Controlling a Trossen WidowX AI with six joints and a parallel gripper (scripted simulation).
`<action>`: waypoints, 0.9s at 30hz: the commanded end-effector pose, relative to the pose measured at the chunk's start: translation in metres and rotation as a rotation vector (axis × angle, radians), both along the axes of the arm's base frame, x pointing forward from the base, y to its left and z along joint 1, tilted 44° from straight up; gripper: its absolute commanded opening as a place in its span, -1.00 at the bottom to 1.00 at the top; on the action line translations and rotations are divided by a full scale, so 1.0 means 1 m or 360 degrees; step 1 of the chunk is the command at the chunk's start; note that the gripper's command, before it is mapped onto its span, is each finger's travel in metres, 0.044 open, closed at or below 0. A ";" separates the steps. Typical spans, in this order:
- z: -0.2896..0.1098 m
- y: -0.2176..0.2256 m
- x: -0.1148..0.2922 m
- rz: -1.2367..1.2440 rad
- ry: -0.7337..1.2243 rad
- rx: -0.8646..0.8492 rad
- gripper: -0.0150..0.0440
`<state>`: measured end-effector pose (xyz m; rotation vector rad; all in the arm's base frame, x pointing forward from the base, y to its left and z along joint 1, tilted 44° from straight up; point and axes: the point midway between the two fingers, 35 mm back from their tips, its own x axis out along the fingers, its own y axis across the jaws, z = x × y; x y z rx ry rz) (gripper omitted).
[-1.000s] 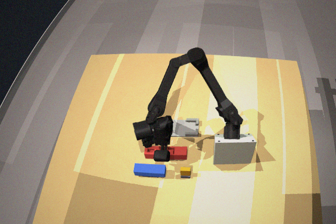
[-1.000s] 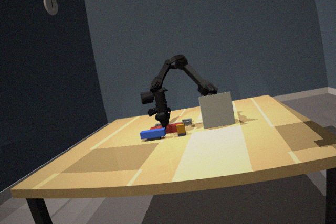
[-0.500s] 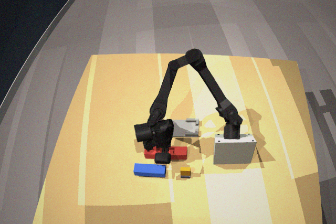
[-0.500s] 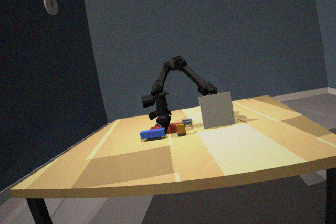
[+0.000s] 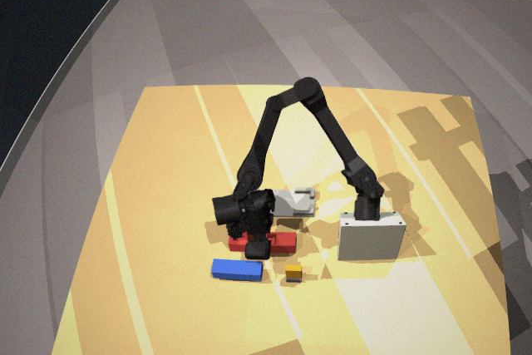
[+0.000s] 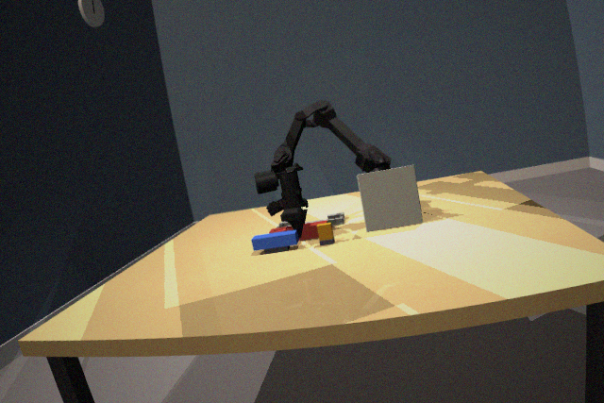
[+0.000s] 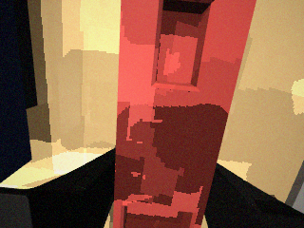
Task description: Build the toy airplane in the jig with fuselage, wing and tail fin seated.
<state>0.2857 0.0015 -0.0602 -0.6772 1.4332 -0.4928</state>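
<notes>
The long red fuselage (image 5: 283, 243) lies flat on the bench (image 5: 163, 196), near the middle and far from every bench edge, and its long side runs left to right in the top view, with the jaws (image 5: 257, 249) squeezed shut on its two long sides. The blue wing (image 5: 236, 269) lies just in front of it, pointing the same way, the small yellow tail fin (image 5: 293, 272) sits beside the wing, and the grey jig (image 5: 296, 203) sits just behind the fuselage. In the wrist view the fuselage (image 7: 176, 119) runs straight up and down between the two dark fingers, with a square socket (image 7: 178, 52) in its top, and there is a lot of open bench on the left side and at the front.
</notes>
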 end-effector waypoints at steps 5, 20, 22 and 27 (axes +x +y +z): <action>0.010 0.012 0.002 0.0007 0.0000 0.0005 -0.49; 0.040 0.045 0.002 0.0009 0.0001 0.0016 -0.49; 0.045 0.049 0.002 0.0009 0.0001 0.0016 -0.49; 0.056 0.060 0.000 0.0008 0.0002 0.0016 -0.49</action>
